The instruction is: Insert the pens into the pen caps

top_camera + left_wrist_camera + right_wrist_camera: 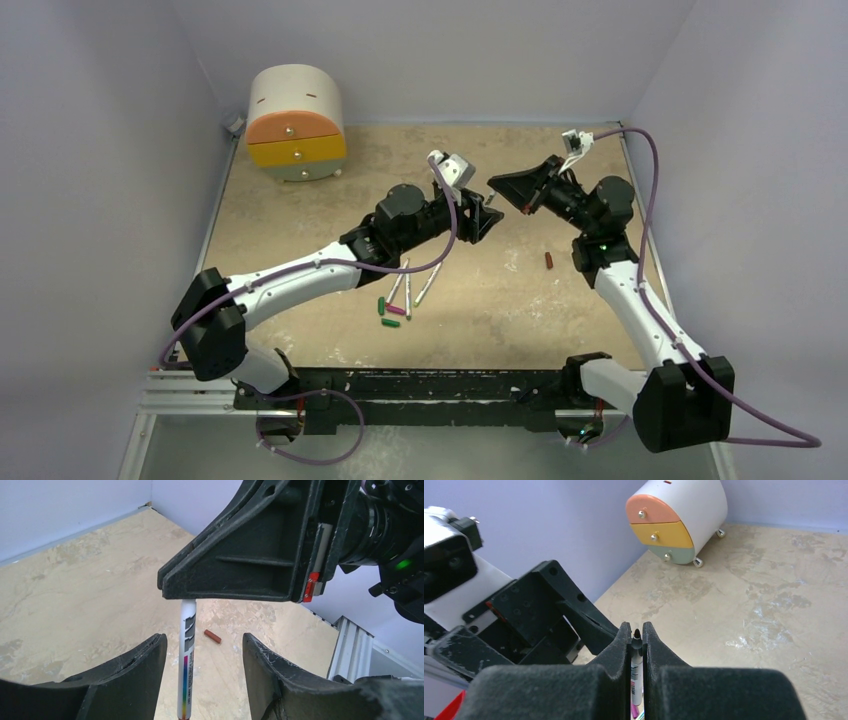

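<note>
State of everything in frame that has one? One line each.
left hand: open, fingers either side of the held pen, not gripping.
right hand: shut on the held pen.
held pen: tip bare, clamped in the right hand.
loose pens: three, lying on the table.
dark red cap: lying alone, on no pen.
green caps: lying by the loose pens.
magenta cap: lying there too.
drawer unit: drawers shut.

white arms (300,275), black joints (212,330), purple cables (657,170)

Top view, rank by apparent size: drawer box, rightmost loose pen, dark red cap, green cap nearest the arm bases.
1. drawer box
2. rightmost loose pen
3. dark red cap and green cap: they look alike, too small to separate.
</note>
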`<state>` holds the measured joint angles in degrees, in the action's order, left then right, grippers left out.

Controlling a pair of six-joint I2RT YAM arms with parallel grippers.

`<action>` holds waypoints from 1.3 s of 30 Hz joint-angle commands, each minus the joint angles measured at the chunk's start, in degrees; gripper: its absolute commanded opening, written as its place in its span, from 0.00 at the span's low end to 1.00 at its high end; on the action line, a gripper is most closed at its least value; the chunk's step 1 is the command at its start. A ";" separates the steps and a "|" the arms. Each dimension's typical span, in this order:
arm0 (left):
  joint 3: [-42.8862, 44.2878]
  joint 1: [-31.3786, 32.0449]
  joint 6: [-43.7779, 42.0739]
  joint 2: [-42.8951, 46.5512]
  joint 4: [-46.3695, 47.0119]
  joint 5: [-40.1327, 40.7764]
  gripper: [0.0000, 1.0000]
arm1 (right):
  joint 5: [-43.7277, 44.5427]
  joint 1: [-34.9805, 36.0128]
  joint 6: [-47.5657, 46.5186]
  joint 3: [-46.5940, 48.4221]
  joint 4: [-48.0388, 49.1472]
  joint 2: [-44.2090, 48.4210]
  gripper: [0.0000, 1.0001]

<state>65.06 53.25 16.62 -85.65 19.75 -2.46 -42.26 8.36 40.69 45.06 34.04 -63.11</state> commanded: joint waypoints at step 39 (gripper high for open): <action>-6.56 -7.81 0.78 9.30 -3.41 8.03 0.00 | 44.03 -7.92 1.17 -8.58 -25.04 1.02 0.00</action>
<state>59.16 45.15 18.35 -79.31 15.53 4.54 -8.25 0.47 38.35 38.48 11.97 -61.82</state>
